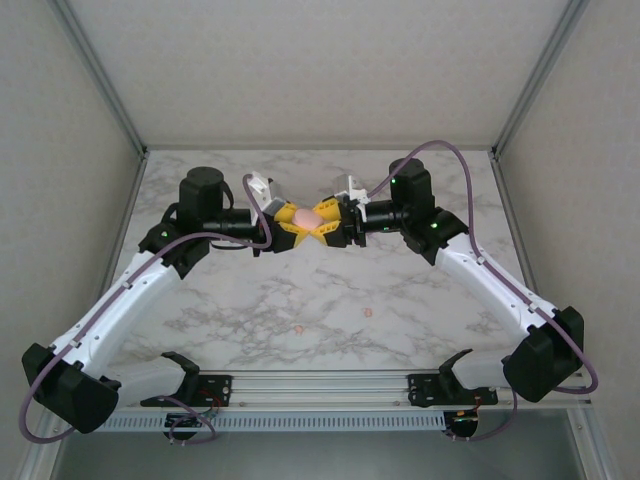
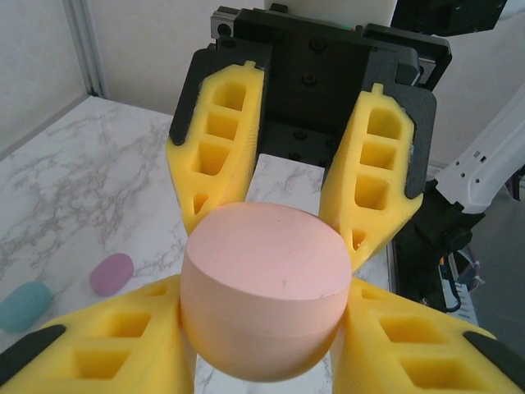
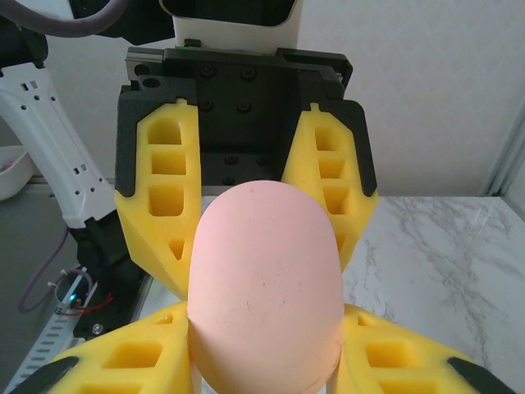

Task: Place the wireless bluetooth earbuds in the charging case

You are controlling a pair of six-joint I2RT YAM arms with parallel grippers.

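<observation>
From above, the left pincer (image 1: 290, 223) and the right pincer (image 1: 331, 222) meet nose to nose over the far middle of the marble surface (image 1: 240, 300). Both are closed on one pink charging case (image 1: 308, 217), held clear of the surface. Two orange-pink earbuds (image 1: 297, 328) lie on the surface nearer the arm bases, a little apart from each other and well apart from the case. This view alone gives that gap between buds and case. In the left wrist view, the left pincer (image 2: 262, 328) clamps the case (image 2: 262, 295) from below the frame. The right pincer (image 2: 279, 226) grips it from the opposite side, its yellow fingers (image 2: 215, 148) pressed against the shell. Here the case shows a flat upper face and a faint seam low on its round body, and it looks shut. A purple oval piece (image 2: 111, 273) and a teal one (image 2: 22, 304) rest on the surface to the left; whether they are buds or cases I cannot tell. In the right wrist view, the right pincer (image 3: 267, 336) holds the case (image 3: 267, 287) from below and the left pincer (image 3: 261, 238) holds it from the far side. The case shows as a smooth egg-shaped dome with no seam to read. The likely trouble is the shell itself: smooth and rounded, it could squirt out if either side squeezes or pulls unevenly, then drop and knock the buds about. With both pincers occupied, neither is free to fetch a bud, and the lid would first need opening.
</observation>
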